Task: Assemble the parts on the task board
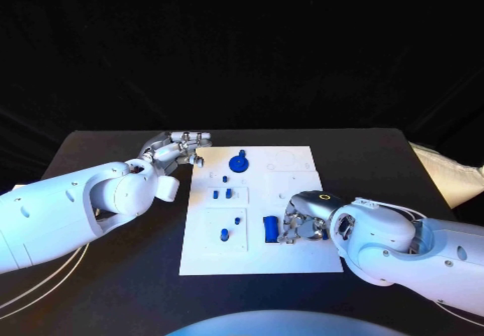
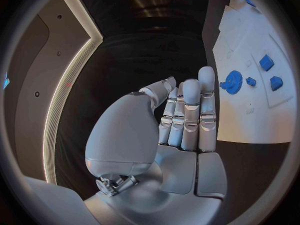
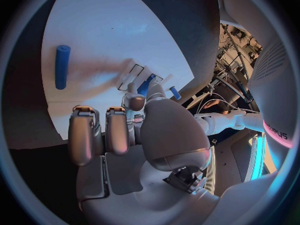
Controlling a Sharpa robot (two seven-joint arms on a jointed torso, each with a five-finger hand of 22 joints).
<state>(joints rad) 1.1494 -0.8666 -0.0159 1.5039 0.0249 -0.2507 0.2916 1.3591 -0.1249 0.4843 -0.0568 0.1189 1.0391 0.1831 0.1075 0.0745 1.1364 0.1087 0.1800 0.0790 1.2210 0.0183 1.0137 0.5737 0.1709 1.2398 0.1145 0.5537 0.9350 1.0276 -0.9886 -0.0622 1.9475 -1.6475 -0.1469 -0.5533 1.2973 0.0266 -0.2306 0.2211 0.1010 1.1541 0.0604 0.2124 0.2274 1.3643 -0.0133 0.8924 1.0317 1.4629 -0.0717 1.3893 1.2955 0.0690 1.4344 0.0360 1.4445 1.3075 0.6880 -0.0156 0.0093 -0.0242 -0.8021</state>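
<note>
Task board [image 1: 292, 260] flat on black table [image 1: 111, 150] | dark backdrop behind

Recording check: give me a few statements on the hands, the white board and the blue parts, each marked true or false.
1. The left hand rests beside the far left corner of the white board, holding nothing. True.
2. The blue gear lies off the board on the black table. False: it sits on the board, near its far edge.
3. The right hand is over the board's right side, next to a blue cylinder. True.
4. The left hand holds the blue cylinder. False: the cylinder lies on the board by the right hand.
</note>
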